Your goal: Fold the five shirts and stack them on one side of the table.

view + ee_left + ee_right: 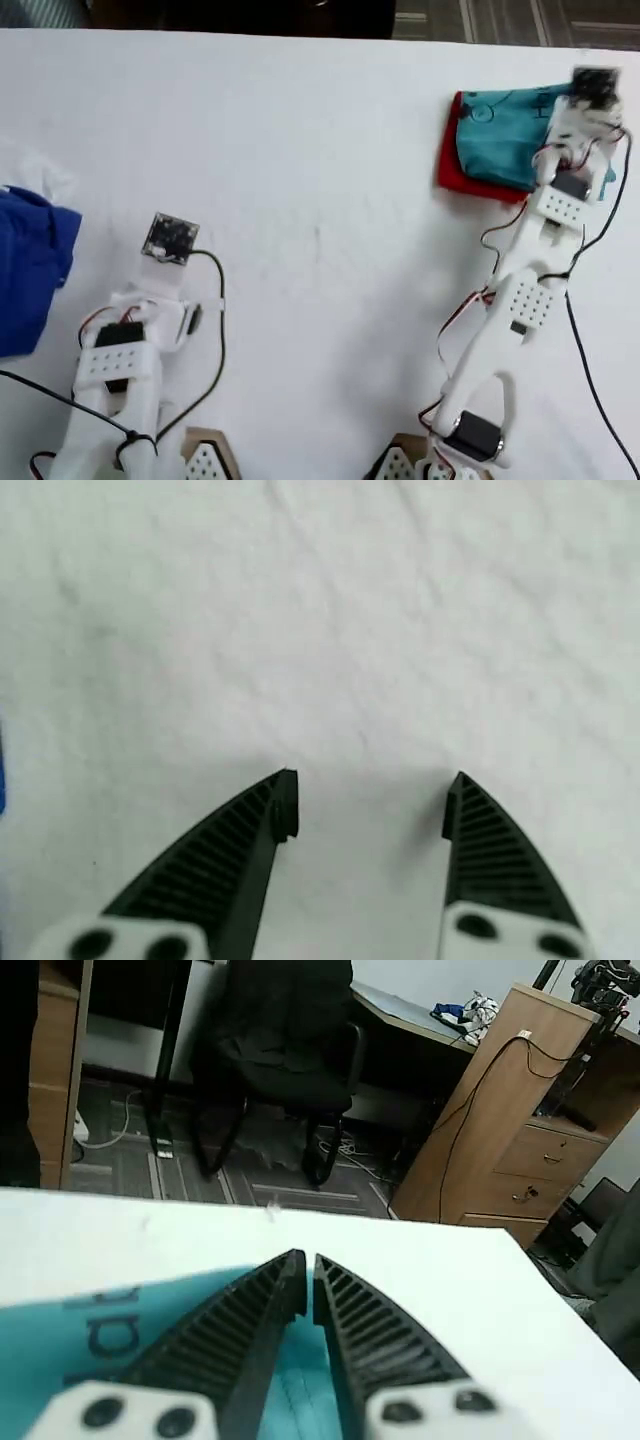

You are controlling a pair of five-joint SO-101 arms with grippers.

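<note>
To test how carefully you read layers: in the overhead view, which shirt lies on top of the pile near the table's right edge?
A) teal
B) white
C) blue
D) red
A: the teal shirt covers the red shirt, and only a strip of red shows along the teal shirt's edges.

No text, number or sign can be read with any certainty. Dark print point(484, 108) is seen on the teal shirt point(505, 140), which lies at 2 o'clock on the tabletop point(300, 150). In the high view this print sits toward 10 o'clock on the shirt, as a ring-shaped mark with a few strokes beside it, too small to be made out. In the right wrist view a few large dark letter shapes point(100, 1335) are shown on the teal cloth, turned sideways and only partly visible. No whole word is legible.
</note>
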